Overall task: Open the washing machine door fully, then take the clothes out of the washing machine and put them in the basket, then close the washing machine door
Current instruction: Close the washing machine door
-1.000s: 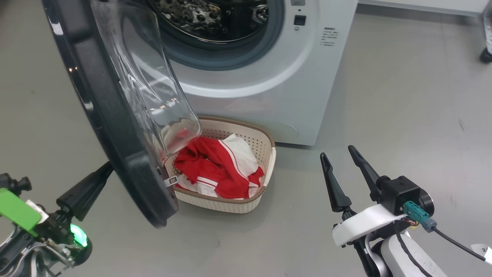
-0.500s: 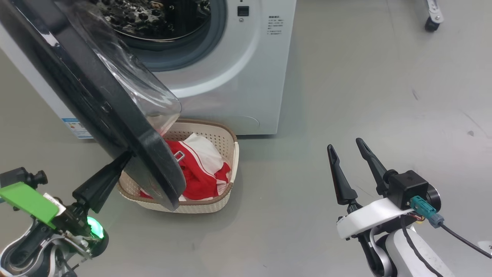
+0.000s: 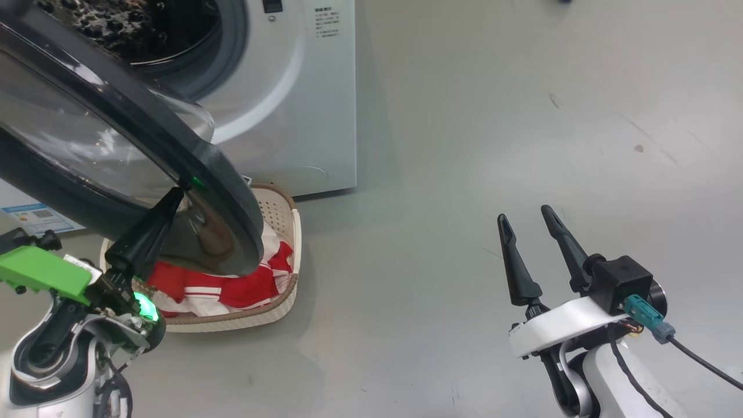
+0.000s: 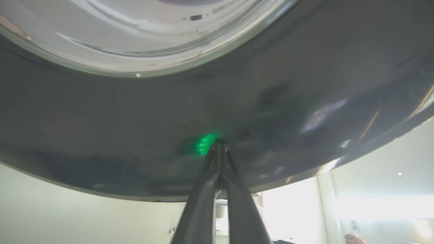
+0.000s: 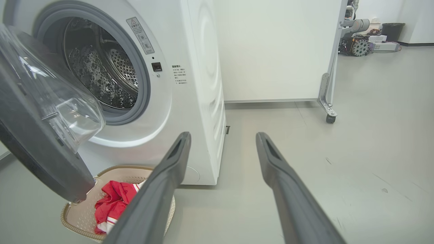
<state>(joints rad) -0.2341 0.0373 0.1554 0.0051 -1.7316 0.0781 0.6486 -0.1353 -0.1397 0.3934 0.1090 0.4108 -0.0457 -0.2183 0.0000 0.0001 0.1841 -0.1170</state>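
Against the door (image 3: 223,171) rests the closed left end effector (image 3: 175,195).

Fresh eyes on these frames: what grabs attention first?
The big black-rimmed washing machine door stands open across the upper left of the head view, with the left gripper, fingers shut, touching its outer rim. Beneath it, the bright red-and-white clothes lie in the cream basket on the floor by the washing machine. The right gripper hangs open at the lower right, holding nothing.

clothes (image 3: 244,287) in basket (image 3: 271,210) | basket before washing machine (image 3: 313,116) | washing machine door (image 3: 226,191) above basket
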